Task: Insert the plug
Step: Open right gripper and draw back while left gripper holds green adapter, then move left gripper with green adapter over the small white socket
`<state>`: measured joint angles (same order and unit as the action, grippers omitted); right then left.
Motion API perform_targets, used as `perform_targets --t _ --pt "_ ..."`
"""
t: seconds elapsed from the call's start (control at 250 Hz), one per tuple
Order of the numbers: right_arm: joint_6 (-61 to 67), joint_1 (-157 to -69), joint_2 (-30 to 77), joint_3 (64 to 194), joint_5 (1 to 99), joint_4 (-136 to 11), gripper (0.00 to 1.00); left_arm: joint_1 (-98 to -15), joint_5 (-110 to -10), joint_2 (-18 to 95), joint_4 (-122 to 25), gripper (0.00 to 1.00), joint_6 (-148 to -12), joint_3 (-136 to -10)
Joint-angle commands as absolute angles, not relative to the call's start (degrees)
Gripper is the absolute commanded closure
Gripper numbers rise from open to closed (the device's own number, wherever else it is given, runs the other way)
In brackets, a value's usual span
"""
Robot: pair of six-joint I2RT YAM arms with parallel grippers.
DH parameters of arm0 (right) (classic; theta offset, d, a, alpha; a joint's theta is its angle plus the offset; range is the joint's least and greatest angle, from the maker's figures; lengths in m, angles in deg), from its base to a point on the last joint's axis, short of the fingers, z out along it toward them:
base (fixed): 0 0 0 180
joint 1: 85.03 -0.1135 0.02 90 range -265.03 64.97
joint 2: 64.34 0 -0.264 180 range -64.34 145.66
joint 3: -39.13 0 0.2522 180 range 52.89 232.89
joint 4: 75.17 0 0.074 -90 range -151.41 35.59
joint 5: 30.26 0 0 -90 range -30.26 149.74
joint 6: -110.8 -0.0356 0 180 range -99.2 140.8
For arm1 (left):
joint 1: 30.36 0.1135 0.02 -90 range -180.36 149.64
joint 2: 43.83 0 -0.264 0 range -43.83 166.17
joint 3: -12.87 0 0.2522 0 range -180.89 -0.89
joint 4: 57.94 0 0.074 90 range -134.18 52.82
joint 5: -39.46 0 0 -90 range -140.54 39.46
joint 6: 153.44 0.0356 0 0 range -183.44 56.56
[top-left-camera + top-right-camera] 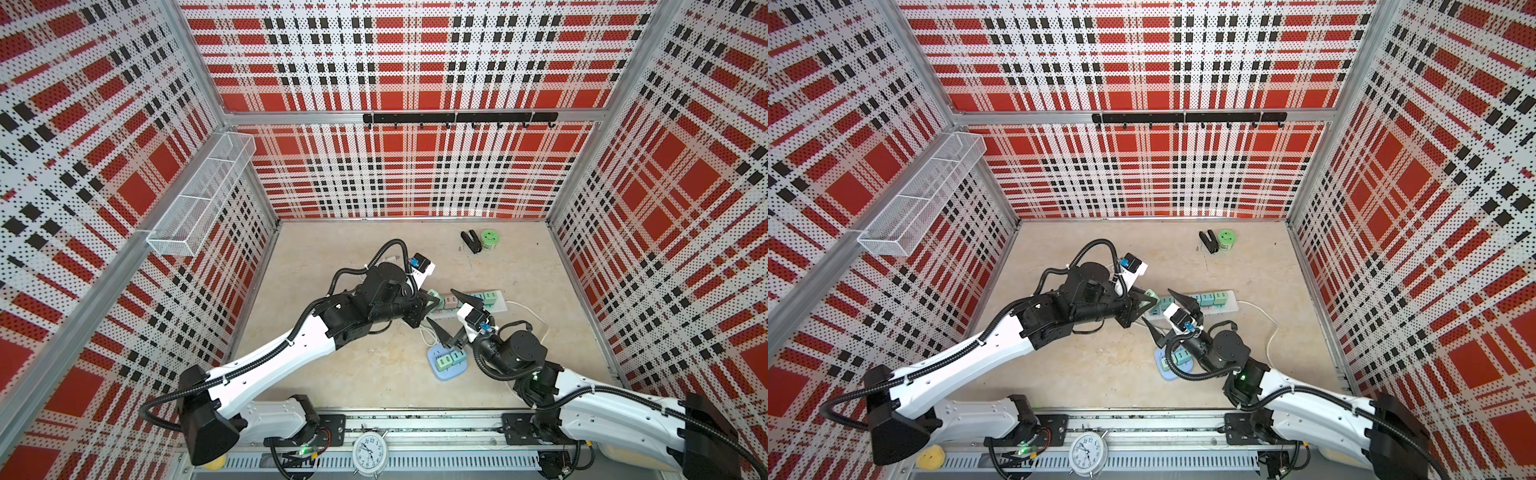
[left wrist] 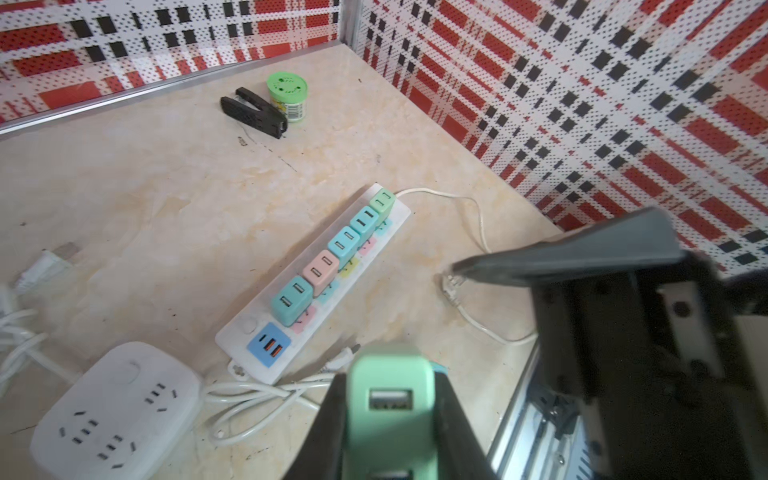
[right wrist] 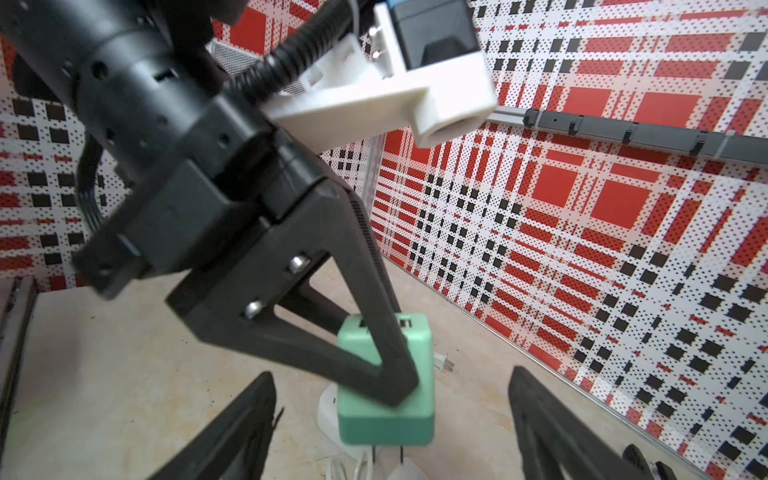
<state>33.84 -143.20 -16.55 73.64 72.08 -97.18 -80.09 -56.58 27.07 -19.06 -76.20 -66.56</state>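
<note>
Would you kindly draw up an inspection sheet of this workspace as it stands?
Surface: beige marbled table, faint marks.
Job's things: green plug held above the table; white power strip with five charger cubes seated; blue holder with green chargers; white socket block.
Clutter: black clip beside green jar at the far side; alarm clock on the front rail.
Grippers: left gripper shut on the green plug; right gripper open, empty, jaws either side of the plug, apart from it.
Cables: white cord trailing from the strip; looped cord near the socket block.
Surroundings: red plaid perforated walls; wire basket; hook rail.
</note>
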Motion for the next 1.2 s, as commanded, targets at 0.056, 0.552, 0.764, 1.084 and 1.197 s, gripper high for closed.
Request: perform_targets --t 0.056,0.552,0.764,1.084,1.197 --pt "29.94 -143.5 -23.07 68.81 76.8 -93.48 0.0 -74.83 -52.53 24.26 -17.83 1.0 -67.56 -66.81" --pt "17.38 -127.93 -32.04 65.07 92.04 -80.42 0.0 -63.2 -56.62 20.04 -24.95 1.0 -43.02 -51.79" --pt "7.8 -114.16 -31.79 64.01 86.2 -73.98 0.0 -60.29 -62.46 20.98 -25.98 1.0 -33.18 -48.25" --pt "4.72 -109.02 -27.53 62.64 85.65 -77.88 0.0 -57.16 -70.69 30.55 -27.04 1.0 -23.17 -49.85" --pt "4.7 -109.02 -27.8 62.17 85.58 -78.19 0.0 -57.05 -70.5 34.96 -26.94 1.0 -22.63 -51.68"
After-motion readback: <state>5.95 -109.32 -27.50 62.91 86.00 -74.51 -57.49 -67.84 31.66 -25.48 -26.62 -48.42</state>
